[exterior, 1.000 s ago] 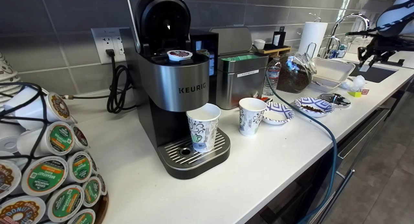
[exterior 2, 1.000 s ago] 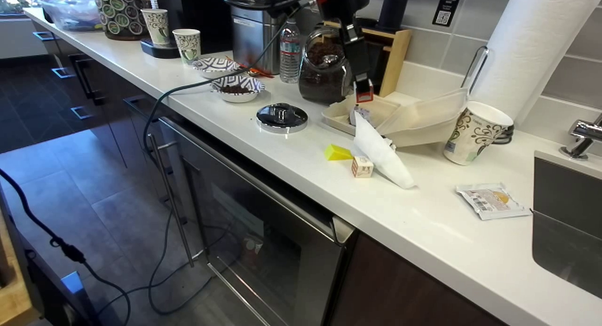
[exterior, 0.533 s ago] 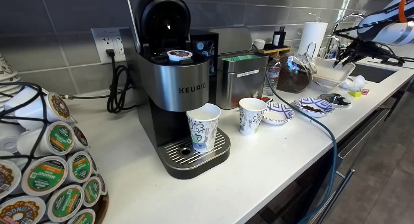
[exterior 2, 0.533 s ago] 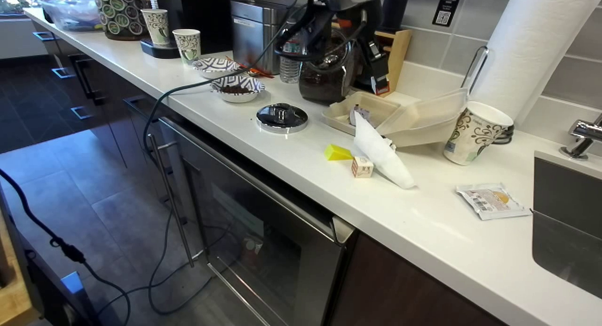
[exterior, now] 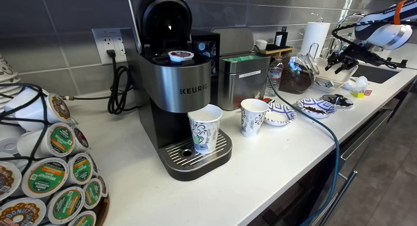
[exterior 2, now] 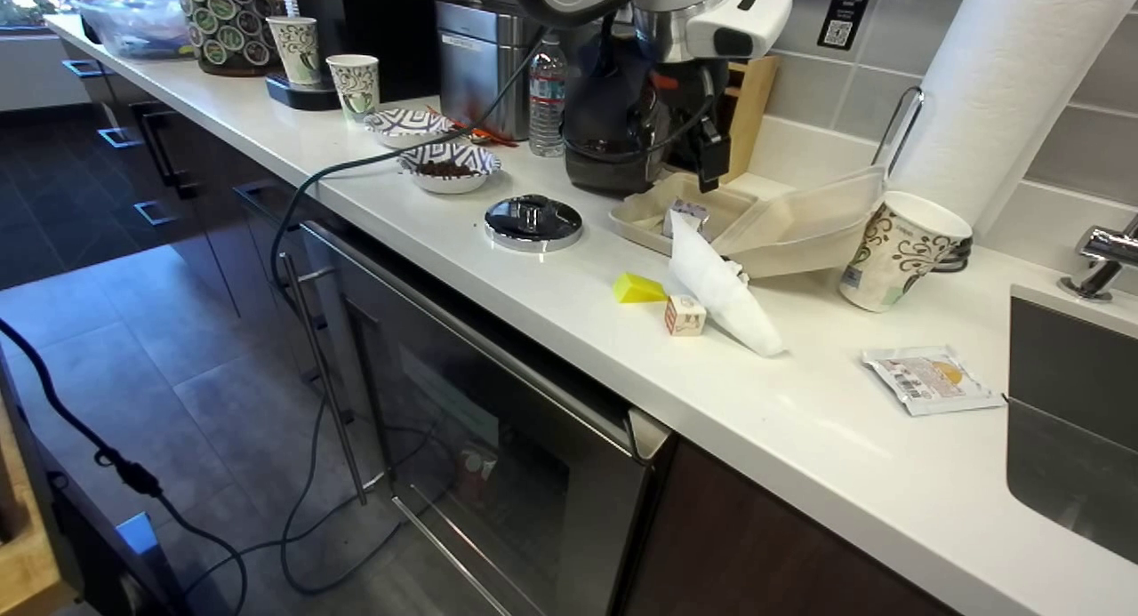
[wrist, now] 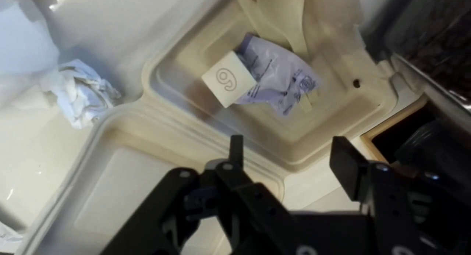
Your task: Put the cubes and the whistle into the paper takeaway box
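The paper takeaway box (exterior 2: 640,231) lies open on the counter; its lid half is folded back. In the wrist view, the box (wrist: 331,95) holds a pale cube marked like a 6 or 9 (wrist: 229,79), against a purple packet (wrist: 274,73). That cube also shows in an exterior view (exterior: 329,84). My gripper (wrist: 287,144) is open and empty above the box, clear of the cube. A second cube (exterior 2: 685,316) with red marks sits on the counter beside a yellow wedge-shaped piece (exterior 2: 638,288). I cannot tell whether the yellow piece is the whistle.
Wooden spoons (wrist: 283,19) lie in the box. White crumpled paper (exterior 2: 722,287) lies against its front. A tilted paper cup (exterior 2: 902,252), a coffee jar (exterior: 294,76), a chrome lid (exterior 2: 533,223) and patterned bowls (exterior 2: 449,176) stand around. The sink (exterior 2: 1067,376) is to one side.
A second ago my gripper held a cube above the box. It has moved over the box and opened, and that cube now lies inside. The counter objects have not moved.
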Available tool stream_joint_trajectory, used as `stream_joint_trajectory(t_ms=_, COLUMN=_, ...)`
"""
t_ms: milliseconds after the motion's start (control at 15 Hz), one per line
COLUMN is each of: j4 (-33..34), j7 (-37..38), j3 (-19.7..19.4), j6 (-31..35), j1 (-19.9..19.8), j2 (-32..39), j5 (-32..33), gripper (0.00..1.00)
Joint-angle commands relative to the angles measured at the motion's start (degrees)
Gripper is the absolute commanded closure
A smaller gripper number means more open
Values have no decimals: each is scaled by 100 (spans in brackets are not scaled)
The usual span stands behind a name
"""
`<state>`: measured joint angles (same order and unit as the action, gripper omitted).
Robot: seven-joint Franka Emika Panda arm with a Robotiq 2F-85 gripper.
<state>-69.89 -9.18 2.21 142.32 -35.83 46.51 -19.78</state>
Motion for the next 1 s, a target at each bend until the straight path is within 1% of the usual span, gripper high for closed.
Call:
stream_joint_trajectory(t_ms=0, j4=0, j7=-524, j3=324, j6=-500, j1=-408, j2=-142, j5=-280, gripper=4)
stream_joint_trajectory(t_ms=67, j4=-275, j7=-741, j3=327, j6=-620, j1=-471, j2=-392, j5=-202, gripper=0)
stream_joint_trajectory(t_ms=133, j4=-512, j7=-903, j3=270, j6=-765, j1=-499, j2=-618, j5=-69, gripper=0)
stream_joint_trajectory(t_ms=267, j4=-1208, j7=-1487, j3=210, j6=-792, j1=-514, j2=-1216, j5=138, gripper=0)
stream_joint_trajectory(t_ms=333, j4=-1430, j7=-1715, j3=172, j6=-732, j1=-492, j2=-1412, j5=219, gripper=0)
stream_joint_trajectory(t_ms=400, j4=-1673, j7=-1945, j3=127, j6=-357, j1=-441, j2=-1591, j5=298, gripper=0)
stream_joint_trajectory(t_ms=467, j4=-786, j7=-1560, j3=162, j6=-645, j1=-473, j2=-949, j5=134, gripper=0)
stream_joint_trajectory(t_ms=533, j4=-1010, j7=-1712, j3=158, j6=-591, j1=-471, j2=-1159, j5=181, gripper=0)
stream_joint_trajectory(t_ms=600, j4=-1128, j7=-1834, j3=12, j6=-611, j1=-356, j2=-1297, j5=107, gripper=0)
stream_joint_trajectory(t_ms=667, j4=-1257, j7=-1875, j3=3, j6=-589, j1=-342, j2=-1404, j5=118, gripper=0)
stream_joint_trajectory(t_ms=933, j4=-1413, j7=-1943, j3=-3, j6=-544, j1=-337, j2=-1467, j5=136, gripper=0)
